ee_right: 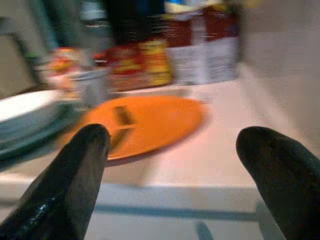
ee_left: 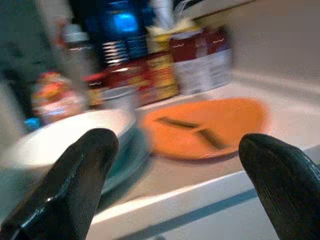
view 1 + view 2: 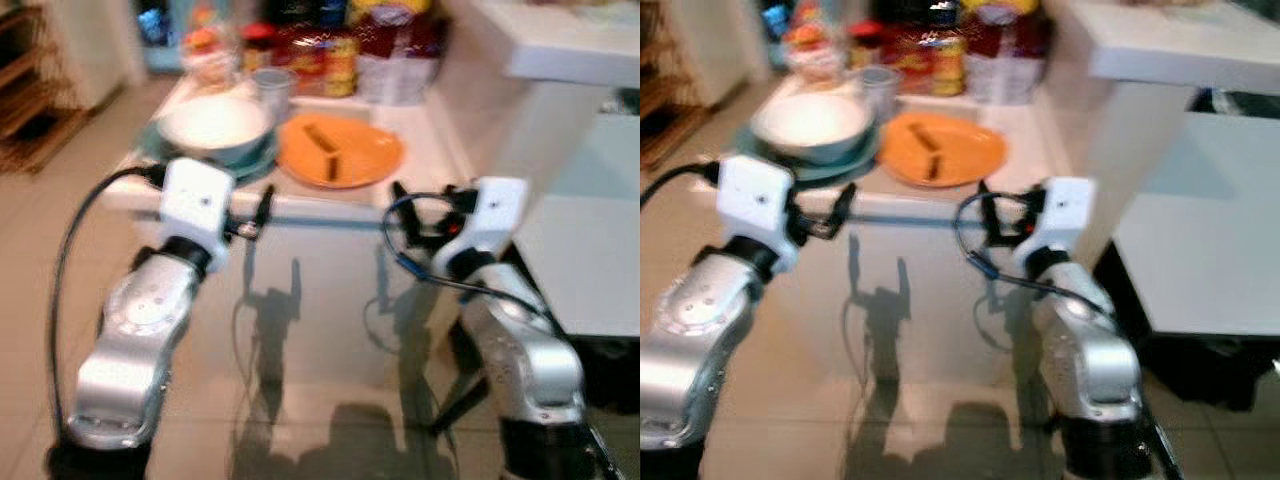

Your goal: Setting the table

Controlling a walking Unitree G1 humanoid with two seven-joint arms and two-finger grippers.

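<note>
Orange plate point(image 1: 145, 122), round, with dark strips on it, lies on the white desk point(image 1: 220, 160) just beyond the right gripper point(image 1: 170, 175), its fingers spread empty. Left gripper point(image 2: 175, 185) fingers likewise apart, facing a white bowl point(image 2: 65, 135).

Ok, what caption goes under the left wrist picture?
Open left claw facing an orange plate and a white bowl on the counter.
</note>
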